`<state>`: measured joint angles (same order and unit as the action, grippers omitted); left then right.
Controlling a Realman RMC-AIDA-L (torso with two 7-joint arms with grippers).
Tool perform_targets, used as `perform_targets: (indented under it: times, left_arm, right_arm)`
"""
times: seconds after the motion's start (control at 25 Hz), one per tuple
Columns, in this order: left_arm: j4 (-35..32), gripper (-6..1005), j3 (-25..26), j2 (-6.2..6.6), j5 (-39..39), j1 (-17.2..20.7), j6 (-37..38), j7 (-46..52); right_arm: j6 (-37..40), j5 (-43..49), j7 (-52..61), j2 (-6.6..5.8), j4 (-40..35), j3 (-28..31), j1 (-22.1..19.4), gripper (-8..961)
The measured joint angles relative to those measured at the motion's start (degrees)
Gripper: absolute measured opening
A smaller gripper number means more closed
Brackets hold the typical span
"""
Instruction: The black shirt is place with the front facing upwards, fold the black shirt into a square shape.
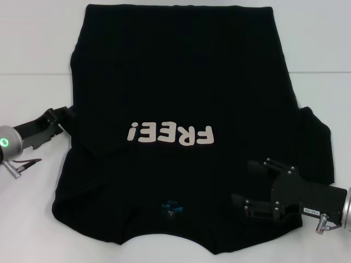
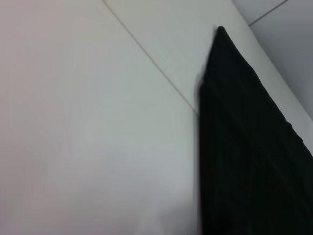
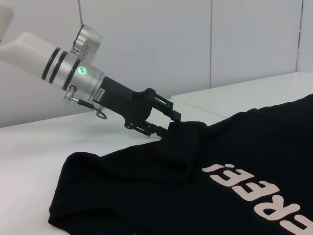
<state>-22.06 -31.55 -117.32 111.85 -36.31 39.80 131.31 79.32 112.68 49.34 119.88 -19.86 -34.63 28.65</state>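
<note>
The black shirt (image 1: 181,82) lies flat on the white table, front up, collar toward me. Its white "FREE!" lettering (image 1: 170,134) reads upside down from the head view, and a small blue neck label (image 1: 171,207) shows at the collar. My left gripper (image 1: 67,118) is at the shirt's left edge. In the right wrist view this left gripper (image 3: 172,123) is part open at a raised fold of the sleeve (image 3: 183,144). My right gripper (image 1: 245,183) hovers open over the shirt's near right shoulder. The left wrist view shows only a black cloth edge (image 2: 244,147).
The right sleeve (image 1: 317,142) spreads out onto the white table (image 1: 33,55). A seam line (image 1: 33,74) crosses the table behind the shirt. Bare table lies on both sides of the shirt.
</note>
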Motion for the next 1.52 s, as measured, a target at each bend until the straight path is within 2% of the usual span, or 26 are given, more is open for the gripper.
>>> perform_targets:
  times: [0.16,0.44,0.72,0.96,1.08,1.2,1.4,1.52]
  left_arm:
    - [0.00,646,0.16,-0.71,-0.19,-0.37,-0.70,-1.42]
    - [0.00,657,0.38,-1.12,-0.78,-1.11,1.03,-1.50]
    - [0.05,668,0.52,-1.12,-4.69,-2.09,7.99,-1.03]
    - [3.88,677,0.52,-1.19,-9.21,-6.29,13.52,-1.05]
    - [4.17,682,0.53,-1.19,-10.13,-7.23,16.73,-1.20]
    - [4.15,686,1.24,-0.52,-12.61,-6.03,20.52,-1.07]
    - [4.85,694,4.20,0.84,-18.75,-0.96,27.77,-1.27]
    - [3.75,699,1.90,2.05,-18.51,1.27,31.07,-4.05]
  right_arm:
    - [0.15,0.00,0.00,0.00,0.00,-0.03,0.00,941]
    - [0.26,0.02,0.10,0.00,0.00,-0.09,-0.13,941]
    - [0.26,0.03,-0.02,0.00,0.00,-0.07,-0.56,941]
    - [0.48,-0.03,-0.12,0.00,0.00,0.25,-0.81,941]
    - [0.48,-0.17,-0.13,0.00,0.00,0.32,-0.88,941]
    - [0.49,-0.26,-0.13,-0.01,-0.01,0.41,-0.88,941]
    - [0.48,-0.27,-0.13,0.03,-0.01,0.43,-0.83,941]
    - [0.24,-0.29,0.48,0.04,-0.01,0.60,-0.77,941]
